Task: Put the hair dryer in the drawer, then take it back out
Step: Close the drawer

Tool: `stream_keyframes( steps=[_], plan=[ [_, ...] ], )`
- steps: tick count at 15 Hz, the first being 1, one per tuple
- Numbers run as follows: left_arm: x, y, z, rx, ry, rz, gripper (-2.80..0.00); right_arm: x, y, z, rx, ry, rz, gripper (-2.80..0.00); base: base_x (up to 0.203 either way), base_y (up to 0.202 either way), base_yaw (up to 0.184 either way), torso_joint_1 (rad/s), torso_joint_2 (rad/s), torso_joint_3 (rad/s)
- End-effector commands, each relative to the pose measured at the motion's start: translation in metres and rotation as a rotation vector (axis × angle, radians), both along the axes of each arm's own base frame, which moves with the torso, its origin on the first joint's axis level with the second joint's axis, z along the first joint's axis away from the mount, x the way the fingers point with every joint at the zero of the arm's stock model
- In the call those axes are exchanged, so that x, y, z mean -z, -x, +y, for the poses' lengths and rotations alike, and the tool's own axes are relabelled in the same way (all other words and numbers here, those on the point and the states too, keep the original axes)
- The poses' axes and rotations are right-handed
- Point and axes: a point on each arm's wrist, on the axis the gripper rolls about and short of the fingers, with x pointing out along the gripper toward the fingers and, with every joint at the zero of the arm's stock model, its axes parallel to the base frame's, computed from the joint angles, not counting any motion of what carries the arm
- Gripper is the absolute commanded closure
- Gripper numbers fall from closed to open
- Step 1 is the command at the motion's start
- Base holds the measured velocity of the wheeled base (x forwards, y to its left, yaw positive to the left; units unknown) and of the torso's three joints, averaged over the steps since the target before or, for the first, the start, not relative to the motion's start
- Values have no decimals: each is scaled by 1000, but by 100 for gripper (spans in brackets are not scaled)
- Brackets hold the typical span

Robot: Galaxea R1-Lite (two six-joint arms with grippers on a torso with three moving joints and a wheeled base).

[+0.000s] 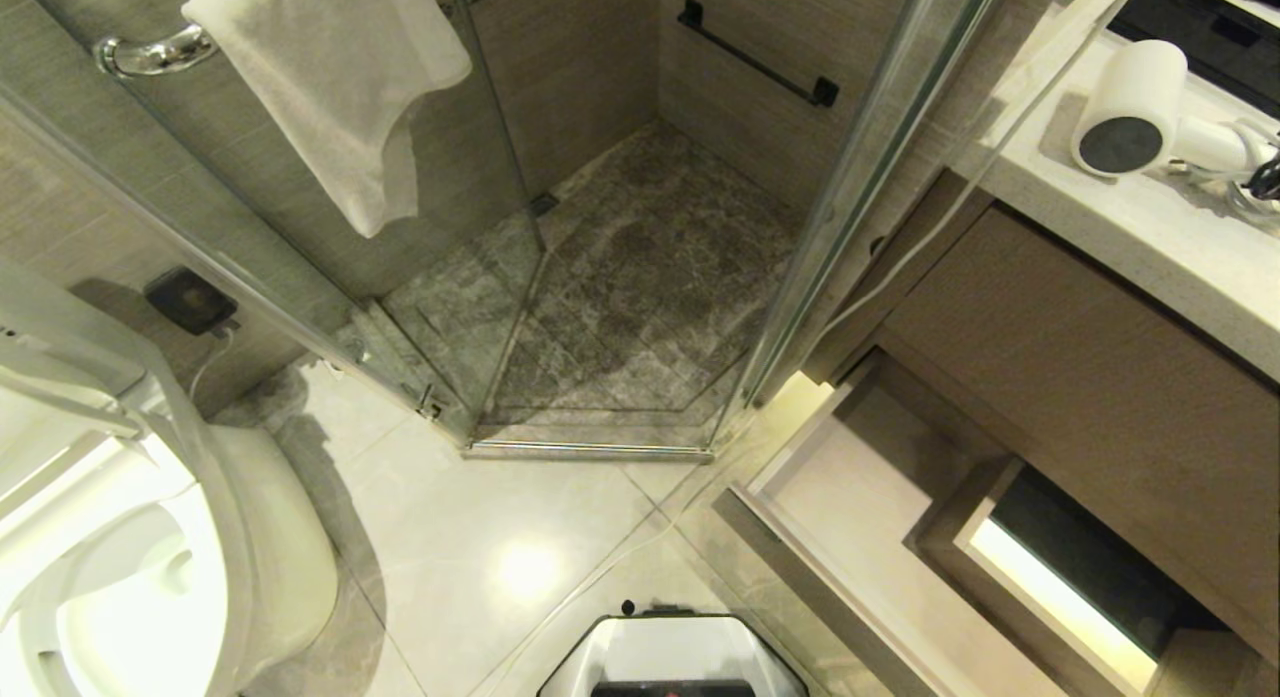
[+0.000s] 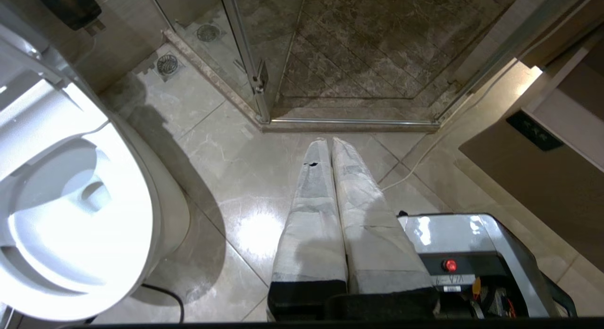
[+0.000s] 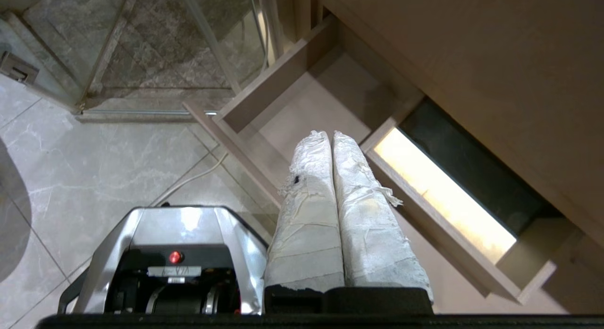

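So the hair dryer is lying on its side on the pale stone countertop, round dark grey end facing the camera, handle pointing off toward the far right edge where its cord bunches up. Nothing is touching it.

Directly below the countertop is the wood-grain cabinet front, and below that the drawer is pulled out. Its pale bottom is bare, with a raised inner compartment lit by a warm strip of light toward the cabinet side. In the left wrist view you can make out the small dark label plate on the drawer front.

Neither arm shows in the head view. The left gripper hangs over the glossy floor tile, well away from the countertop, between the toilet and the robot base; its two wrapped fingers are pressed together with nothing between them. The right gripper sits over the open drawer, out in front of the cabinet and well below the countertop, fingers likewise pressed together and empty.

Away from the countertop, the glass shower enclosure fills the middle, with a white towel draped over its chrome door handle.
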Motion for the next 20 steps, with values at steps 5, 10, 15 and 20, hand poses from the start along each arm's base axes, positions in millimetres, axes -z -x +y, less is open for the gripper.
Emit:
stream_keyframes(
  steps=[5, 10, 15, 20],
  plan=[
    [0, 0, 0, 0, 0, 1, 0, 0, 0, 0, 0, -1, 1, 0, 0, 0, 0, -180, -146, -326],
    [0, 0, 0, -1, 0, 1, 0, 0, 0, 0, 1, -4, 5, 0, 0, 0, 0, -98, -36, -136],
    [0, 0, 0, -1, 0, 1, 0, 0, 0, 0, 1, -10, 3, 0, 0, 0, 0, -84, 138, 49],
    [0, 0, 0, 0, 0, 1, 0, 0, 0, 0, 3, -23, 3, 0, 0, 0, 0, -199, 334, 133]
  ],
)
